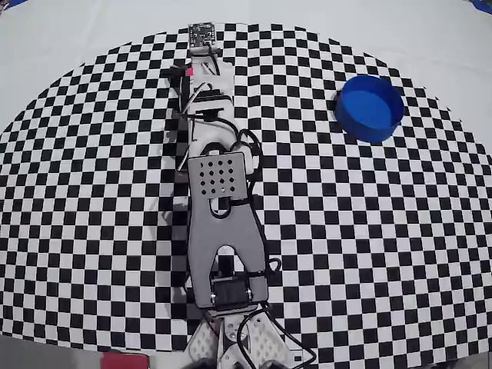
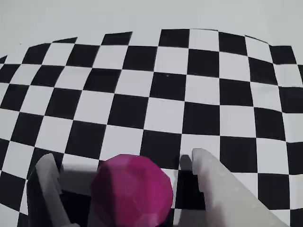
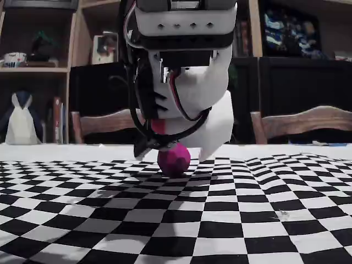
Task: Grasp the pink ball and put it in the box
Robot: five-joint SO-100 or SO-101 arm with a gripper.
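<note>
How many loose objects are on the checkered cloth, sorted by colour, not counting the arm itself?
Pink: 1, the pink ball, sitting on the cloth between the gripper fingers.
Blue: 1, the box, a round container standing apart toward the right edge of the overhead view.
Total: 2

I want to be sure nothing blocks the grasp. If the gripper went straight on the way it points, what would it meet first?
The pink ball: it already sits between the open gripper fingers; beyond it, the checkered table.
</note>
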